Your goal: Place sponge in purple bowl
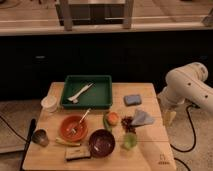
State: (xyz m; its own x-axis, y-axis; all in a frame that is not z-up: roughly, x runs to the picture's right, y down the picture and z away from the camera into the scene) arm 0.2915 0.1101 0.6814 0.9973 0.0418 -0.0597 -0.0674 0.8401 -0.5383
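Note:
A small blue sponge lies flat on the wooden table, just right of the green tray. The purple bowl stands near the table's front edge, left of and nearer than the sponge, and looks empty. My white arm comes in from the right. My gripper hangs down beside the table's right edge, to the right of and a little nearer than the sponge, apart from it and holding nothing that I can see.
A green tray holds white utensils. An orange bowl with a spoon, a white cup, a metal cup, a flat packet, fruit, a green cup and a blue-grey cloth crowd the table.

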